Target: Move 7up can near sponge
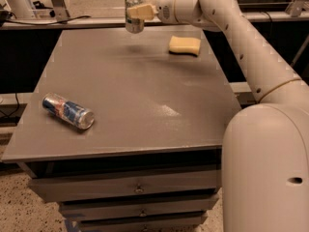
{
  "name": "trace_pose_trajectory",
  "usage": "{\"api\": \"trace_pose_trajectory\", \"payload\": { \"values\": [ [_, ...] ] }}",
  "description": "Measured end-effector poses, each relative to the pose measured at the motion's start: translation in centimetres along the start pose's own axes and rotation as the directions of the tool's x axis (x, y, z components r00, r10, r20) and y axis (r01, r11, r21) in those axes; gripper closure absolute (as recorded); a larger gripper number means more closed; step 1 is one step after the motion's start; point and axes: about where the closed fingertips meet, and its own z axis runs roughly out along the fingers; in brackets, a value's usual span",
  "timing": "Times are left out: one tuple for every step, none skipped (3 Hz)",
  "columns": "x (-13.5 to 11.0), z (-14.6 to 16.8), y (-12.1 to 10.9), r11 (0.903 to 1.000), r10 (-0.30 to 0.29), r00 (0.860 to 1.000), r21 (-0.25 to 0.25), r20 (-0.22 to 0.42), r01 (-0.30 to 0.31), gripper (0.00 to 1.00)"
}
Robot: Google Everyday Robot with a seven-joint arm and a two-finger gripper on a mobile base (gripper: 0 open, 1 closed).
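The 7up can (134, 19), pale green and silver with a silver top, is upright in the air above the far edge of the grey table (135, 95). My gripper (137, 12) is shut on the can's side, holding it clear of the table, with a faint shadow below it. The yellow sponge (184, 45) lies flat on the table at the far right, to the right of and a little nearer than the can. My white arm reaches in from the right, over and behind the sponge.
A blue-and-silver can with red marks (68, 111) lies on its side near the table's front left. Drawers (140, 190) sit under the tabletop. My large white arm base (265, 168) fills the lower right. Cables and stands are behind the table.
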Motion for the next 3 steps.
{"api": "trace_pose_trajectory", "payload": {
  "values": [
    [0.0,0.0,-0.2,1.0000,-0.003,1.000,0.004,-0.003,0.003,1.00],
    [0.6,-0.8,-2.7,0.9981,-0.017,1.000,0.060,-0.015,0.018,1.00],
    [0.2,-2.5,-6.5,0.9858,-0.056,0.998,0.157,-0.026,0.059,1.00]
  ]
}}
